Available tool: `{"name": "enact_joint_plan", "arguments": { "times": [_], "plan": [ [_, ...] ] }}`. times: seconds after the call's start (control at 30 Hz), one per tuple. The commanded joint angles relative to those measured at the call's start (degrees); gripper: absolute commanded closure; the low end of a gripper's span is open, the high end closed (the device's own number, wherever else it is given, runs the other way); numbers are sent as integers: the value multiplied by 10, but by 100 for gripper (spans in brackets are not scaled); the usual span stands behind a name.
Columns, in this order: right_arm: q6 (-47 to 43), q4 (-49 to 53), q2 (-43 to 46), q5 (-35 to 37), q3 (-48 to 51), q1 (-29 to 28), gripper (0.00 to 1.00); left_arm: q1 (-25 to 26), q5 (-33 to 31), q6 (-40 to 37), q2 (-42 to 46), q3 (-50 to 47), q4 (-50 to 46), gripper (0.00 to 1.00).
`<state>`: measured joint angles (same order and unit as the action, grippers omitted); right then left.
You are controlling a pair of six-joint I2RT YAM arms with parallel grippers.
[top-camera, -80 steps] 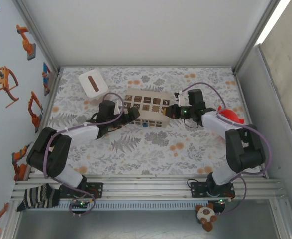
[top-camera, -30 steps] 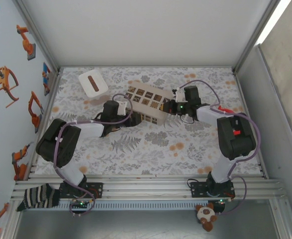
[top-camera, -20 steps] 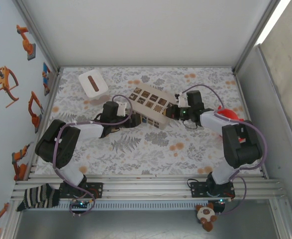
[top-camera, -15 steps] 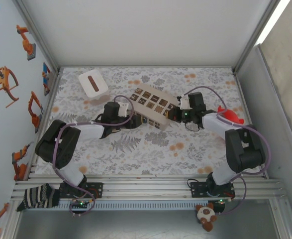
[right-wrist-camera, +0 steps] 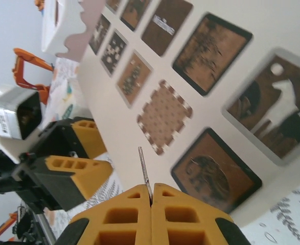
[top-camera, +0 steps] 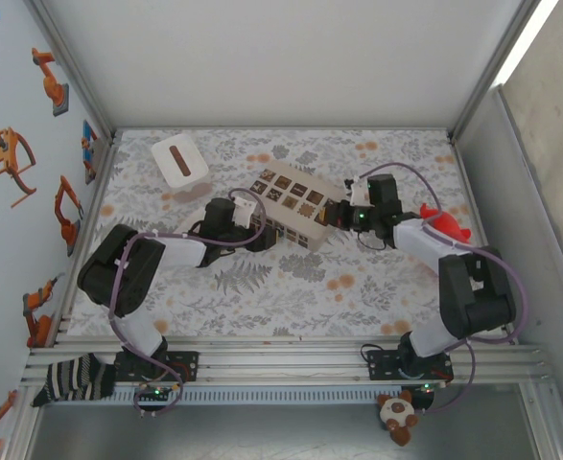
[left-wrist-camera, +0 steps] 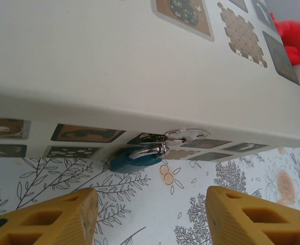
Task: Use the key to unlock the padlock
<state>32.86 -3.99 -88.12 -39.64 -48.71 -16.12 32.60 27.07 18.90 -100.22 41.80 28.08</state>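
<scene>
A blue padlock (left-wrist-camera: 137,159) hangs by its silver shackle from the metal hasp (left-wrist-camera: 186,135) on the front of a cream box (top-camera: 291,204) with picture tiles. My left gripper (left-wrist-camera: 150,219) stands open just in front of the padlock, its yellow fingers (left-wrist-camera: 42,219) on either side of bare tablecloth. It reaches the box's near left side (top-camera: 255,233). My right gripper (right-wrist-camera: 151,196) is shut on the key (right-wrist-camera: 144,171), whose thin blade sticks out toward the box lid (right-wrist-camera: 165,115). That gripper (top-camera: 339,217) sits at the box's right end.
A white block with a brown slot (top-camera: 178,160) lies at the back left. A red object (top-camera: 444,222) rests by the right arm, also seen past the box (left-wrist-camera: 293,46). The left gripper's fingers (right-wrist-camera: 68,171) show beyond the box edge.
The box has turned and shifted on the table. My left gripper has slid right along its front to the padlock. The right gripper stays shut on the key at the right end.
</scene>
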Motion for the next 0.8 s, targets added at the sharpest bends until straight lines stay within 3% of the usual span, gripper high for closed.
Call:
{"name": "enact_joint_plan", "arguments": {
  "times": [0.0,0.3,0.77],
  "plan": [
    [35,-58,-24,-16,-25,-11,100,1,16,-32,-19,13,21,42],
    [46,-83,-99,5,-67,-35,100,-1,43,-32,-58,24,55,44],
    [13,-26,-102,33,-39,-37,100,-4,38,-32,-96,47,75,45]
  ]
}}
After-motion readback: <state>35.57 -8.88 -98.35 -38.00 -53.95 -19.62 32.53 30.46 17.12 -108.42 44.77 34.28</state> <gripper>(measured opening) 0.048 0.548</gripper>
